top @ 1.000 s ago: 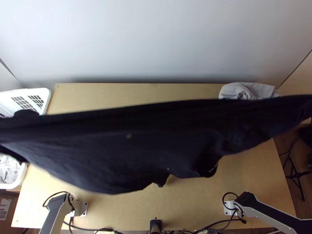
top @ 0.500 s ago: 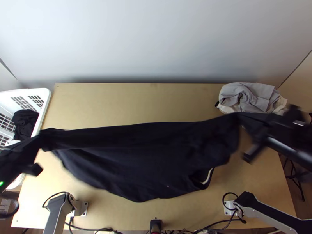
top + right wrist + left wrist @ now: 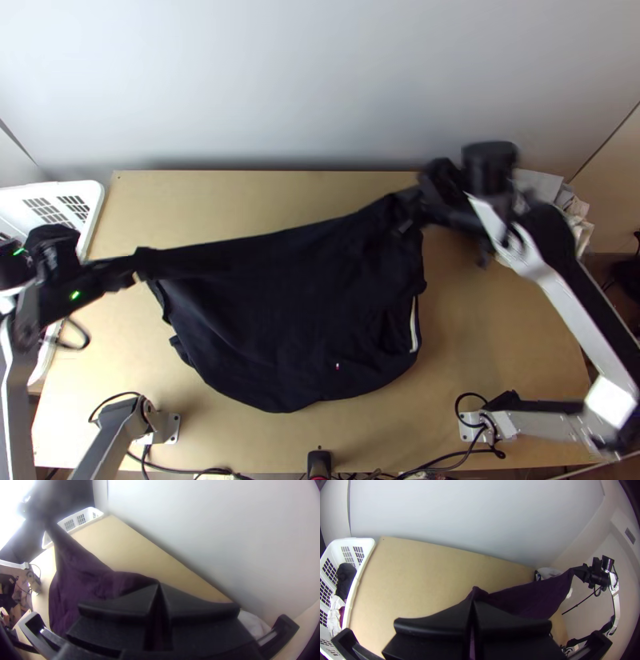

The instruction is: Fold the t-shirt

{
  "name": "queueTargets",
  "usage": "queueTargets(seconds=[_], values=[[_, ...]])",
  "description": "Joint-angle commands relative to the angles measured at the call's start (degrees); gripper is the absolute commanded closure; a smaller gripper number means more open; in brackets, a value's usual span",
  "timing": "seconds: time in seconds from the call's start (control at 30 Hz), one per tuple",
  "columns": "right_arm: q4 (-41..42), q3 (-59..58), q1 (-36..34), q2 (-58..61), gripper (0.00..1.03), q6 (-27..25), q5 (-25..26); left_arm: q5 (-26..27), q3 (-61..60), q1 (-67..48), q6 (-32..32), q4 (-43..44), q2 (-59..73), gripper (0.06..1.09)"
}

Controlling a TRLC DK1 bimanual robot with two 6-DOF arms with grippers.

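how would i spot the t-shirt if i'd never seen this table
Find the wooden table, then the left gripper and right gripper. The t-shirt is the wide dark cloth stretched between them; being held up sets it apart from the dark bundle in the white basket and the pale cloth.

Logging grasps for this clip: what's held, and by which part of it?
The dark t-shirt: left claw and right claw grip opposite ends of its far edge.

T-shirt [image 3: 296, 320] between basket [image 3: 94, 210], left, and cloth pile [image 3: 544, 186], back right
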Motion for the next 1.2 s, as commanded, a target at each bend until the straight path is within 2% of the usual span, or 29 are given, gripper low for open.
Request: queueTargets(seconds=[0.0,0.1,0.3,0.73,1.13,1.17], values=[[7.63,5.22,-4.06,15.91,1.0,0.14,-0.91,-6.07,-6.08,-6.57,-3.07,16.84,13.34,1.05],[9.39,10.05,-6.0,21.54,1.0,0.75,-0.91,-9.76,-4.94,-9.12,-4.39,26.25,20.99,1.05],[10.0,16.82,-7.4,30.32,1.0,0.31,0.5,-15.83,1.3,-10.88,-5.1,36.53,36.37,1.05],[11.23,26.31,-10.22,46.94,1.0,-0.04,0.94,-20.13,9.3,-11.67,-4.66,44.53,56.59,1.05],[11.23,31.32,-10.13,53.79,1.0,0.4,0.85,-21.71,14.22,-12.81,-4.39,47.69,64.58,1.02],[11.23,31.85,-10.13,54.23,1.0,0.58,0.85,-21.8,14.84,-12.81,-4.48,47.61,65.2,0.99]])
